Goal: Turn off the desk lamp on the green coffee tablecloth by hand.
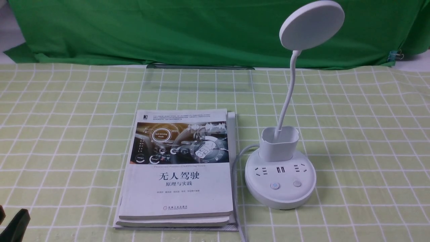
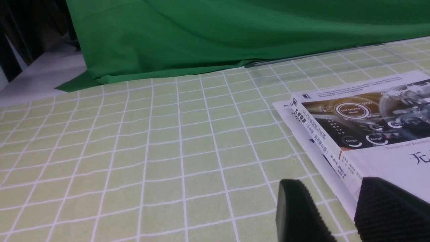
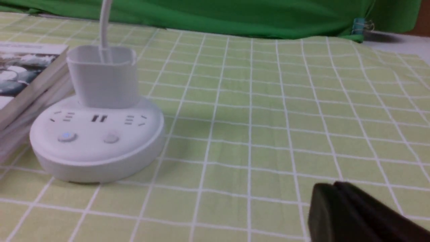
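The white desk lamp stands on the green coffee tablecloth, right of centre, its disc head raised on the thin neck. The right wrist view shows its base with two buttons; the left button glows faint blue. My right gripper is shut and empty, well above the cloth, well to the right of the base and apart from it. It is out of the front view. My left gripper is open and empty beside the books; only a black part of it shows at the front view's bottom left.
A stack of books lies left of the lamp, close to its base, with the lamp's white cord running between them. The plain dark green backdrop hangs along the far edge. A binder clip sits at the far right.
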Controlling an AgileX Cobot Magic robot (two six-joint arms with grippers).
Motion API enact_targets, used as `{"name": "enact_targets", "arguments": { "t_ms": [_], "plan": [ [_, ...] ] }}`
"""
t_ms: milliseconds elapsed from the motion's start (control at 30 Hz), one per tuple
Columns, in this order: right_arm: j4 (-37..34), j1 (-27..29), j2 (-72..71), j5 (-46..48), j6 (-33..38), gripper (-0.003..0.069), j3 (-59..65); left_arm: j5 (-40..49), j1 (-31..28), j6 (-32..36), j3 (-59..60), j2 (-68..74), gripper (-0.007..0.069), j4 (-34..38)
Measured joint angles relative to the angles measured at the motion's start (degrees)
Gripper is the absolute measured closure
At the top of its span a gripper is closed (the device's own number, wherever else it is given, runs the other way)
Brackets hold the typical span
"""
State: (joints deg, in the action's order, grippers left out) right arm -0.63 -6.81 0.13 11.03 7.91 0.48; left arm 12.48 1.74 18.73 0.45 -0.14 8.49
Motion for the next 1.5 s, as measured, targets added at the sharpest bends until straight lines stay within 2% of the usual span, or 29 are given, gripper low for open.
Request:
{"name": "enact_targets", "arguments": {
  "t_ms": [133,1500],
  "plan": [
    [0.0,0.0,0.0,2.64,0.08,0.0618,0.04,0.0,0.0,0.0,0.0,0.0,0.0382,0.0],
    [0.0,0.0,0.0,2.69,0.26,0.0543,0.04,0.0,0.0,0.0,0.0,0.0,0.0382,0.0]
  ]
}}
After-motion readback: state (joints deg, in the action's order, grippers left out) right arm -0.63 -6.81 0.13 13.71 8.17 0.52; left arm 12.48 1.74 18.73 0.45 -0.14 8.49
